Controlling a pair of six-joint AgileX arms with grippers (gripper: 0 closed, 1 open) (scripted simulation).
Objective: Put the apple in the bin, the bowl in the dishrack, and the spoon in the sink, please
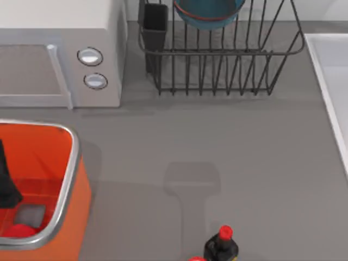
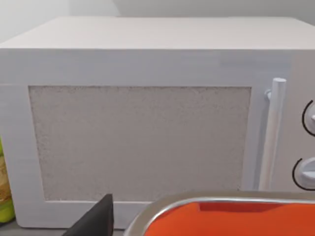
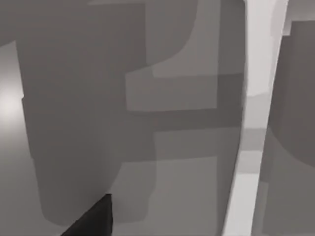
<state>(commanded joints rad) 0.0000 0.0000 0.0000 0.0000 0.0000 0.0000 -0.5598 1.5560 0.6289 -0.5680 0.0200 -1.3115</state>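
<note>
Seen from above: left arm's fingers [image 1: 6,185] above orange bin [image 1: 68,179], spread not discernible. Small red apple [image 1: 19,230] resting on bin floor below them, round, no long axis. Teal bowl [image 1: 209,13] already in black dishrack [image 1: 217,70]. Pale sink [image 1: 331,81] well to the right; spoon unseen.

Grey matte countertop [image 1: 228,152] spans the top view, evenly lit, with soft-edged shadows [image 1: 191,187] lying across its middle. A white microwave [image 1: 60,51] stands at the rear left: frosted grey door panel [image 2: 140,142], vertical white bar handle [image 2: 271,132], two round dials [image 1: 90,56] one above the other at its right end. Pale wall [image 2: 206,7] rises behind it. A dark bottle with red cap [image 1: 222,246] stands at the front edge. Overlapping grey shadows [image 3: 147,98] cross the counter in the right wrist view.
</note>
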